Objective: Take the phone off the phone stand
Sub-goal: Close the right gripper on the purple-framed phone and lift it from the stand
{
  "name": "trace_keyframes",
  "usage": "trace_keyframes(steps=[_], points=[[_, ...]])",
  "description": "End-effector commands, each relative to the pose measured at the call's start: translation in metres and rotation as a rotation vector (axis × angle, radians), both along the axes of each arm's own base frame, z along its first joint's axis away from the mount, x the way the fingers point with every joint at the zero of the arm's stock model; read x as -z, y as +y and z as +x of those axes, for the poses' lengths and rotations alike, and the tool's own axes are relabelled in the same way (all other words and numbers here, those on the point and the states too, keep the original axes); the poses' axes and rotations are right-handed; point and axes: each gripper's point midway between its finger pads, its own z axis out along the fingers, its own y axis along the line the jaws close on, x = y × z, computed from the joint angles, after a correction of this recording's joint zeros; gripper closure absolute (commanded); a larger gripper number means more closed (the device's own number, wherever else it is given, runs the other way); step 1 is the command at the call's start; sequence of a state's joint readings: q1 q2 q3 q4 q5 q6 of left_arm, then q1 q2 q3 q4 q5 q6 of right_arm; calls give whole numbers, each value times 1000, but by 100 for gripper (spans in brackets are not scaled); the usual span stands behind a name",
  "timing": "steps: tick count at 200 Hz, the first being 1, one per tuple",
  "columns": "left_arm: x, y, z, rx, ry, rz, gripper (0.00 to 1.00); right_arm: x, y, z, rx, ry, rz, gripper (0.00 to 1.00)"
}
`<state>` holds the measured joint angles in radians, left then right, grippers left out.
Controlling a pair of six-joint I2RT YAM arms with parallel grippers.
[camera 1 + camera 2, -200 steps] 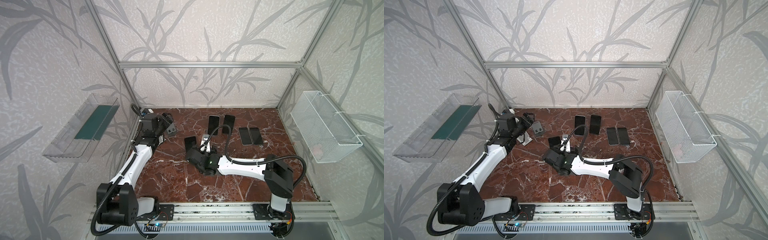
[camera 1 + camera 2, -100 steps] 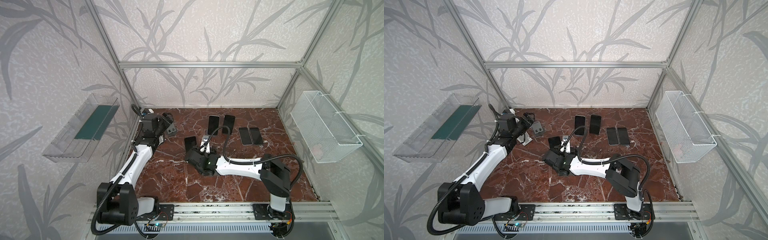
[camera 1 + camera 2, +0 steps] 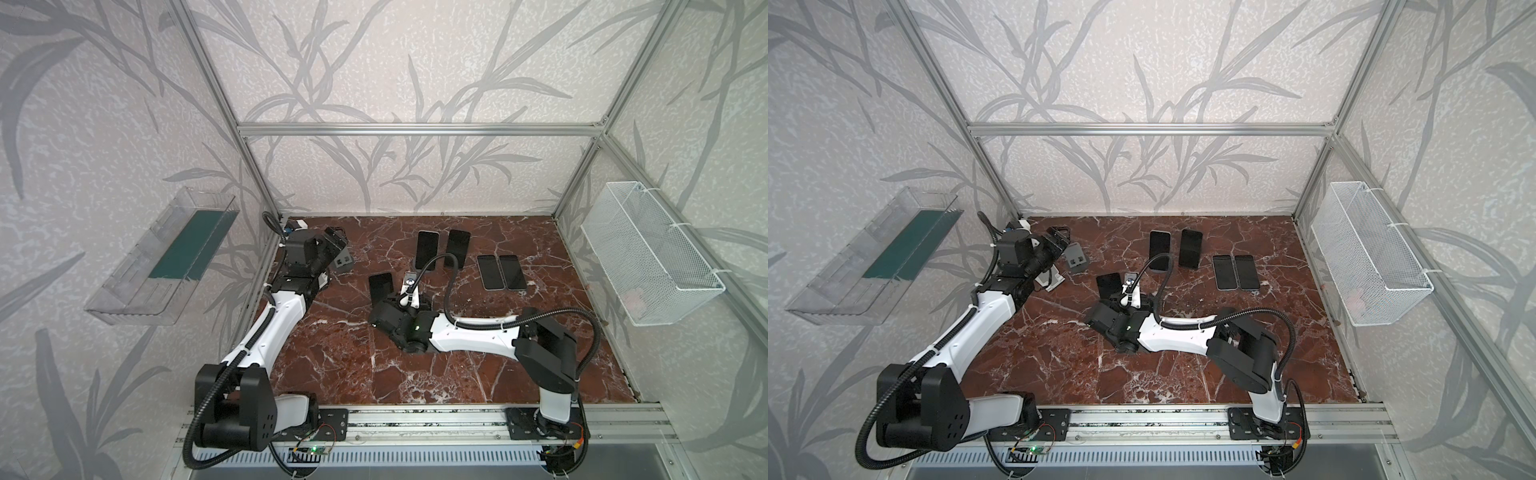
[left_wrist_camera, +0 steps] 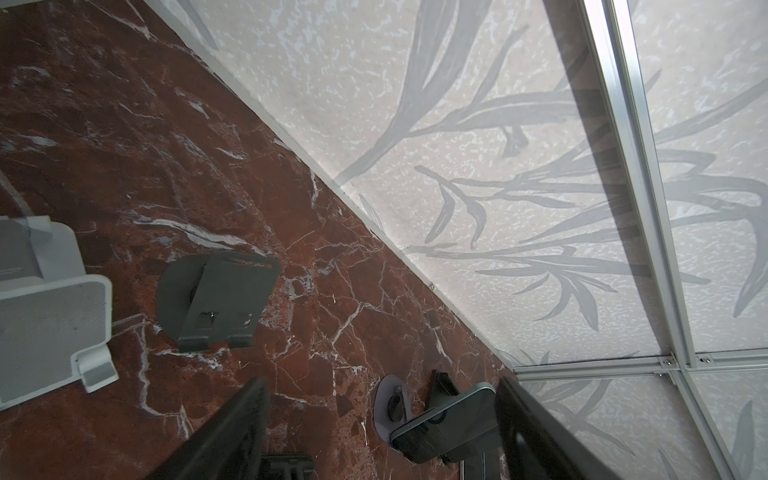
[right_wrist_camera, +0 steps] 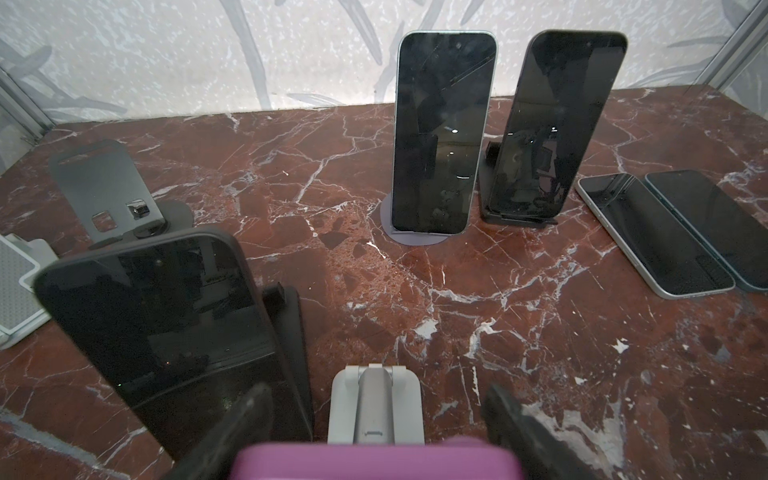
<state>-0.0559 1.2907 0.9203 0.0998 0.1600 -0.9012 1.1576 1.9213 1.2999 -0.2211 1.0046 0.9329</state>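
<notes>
A purple phone (image 5: 374,461) leans on a silver stand (image 5: 376,407) in the right wrist view, close under the camera. My right gripper (image 5: 378,392) straddles it, with one dark finger against each side edge of the phone. In both top views that gripper (image 3: 409,297) sits mid-table at the silver stand (image 3: 409,279) (image 3: 1130,277). My left gripper (image 3: 334,239) (image 4: 381,385) hovers at the back left, open with nothing between its fingers.
A black phone (image 5: 158,316) on a black stand stands just beside the silver one. Two upright phones (image 5: 440,133) (image 5: 557,124) rest on stands further back. Two phones (image 5: 652,232) (image 5: 715,224) lie flat. An empty dark stand (image 5: 104,183) and a white stand (image 5: 16,286) are near the left arm.
My right gripper's jaws have drawn together around the purple phone, and that gripper has hardly moved. The left arm has not moved.
</notes>
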Motion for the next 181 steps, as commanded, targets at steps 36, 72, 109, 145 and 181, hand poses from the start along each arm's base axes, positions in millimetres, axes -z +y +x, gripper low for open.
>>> trace_keyframes(steps=[36,72,109,145,181], points=[[-13,-3,-2,14,-44,-22,15,3,-3,3,-3,-25,-27,26],[-15,-4,-2,20,-49,-24,16,0,-2,3,-31,-35,-28,31],[-14,-6,-1,31,-49,-25,16,-7,2,2,-65,-46,-30,33],[-13,-10,0,45,-48,-31,17,-30,20,-3,-157,-109,-59,34],[-13,-13,1,59,-50,-21,18,-41,18,-6,-191,-120,-25,34]])
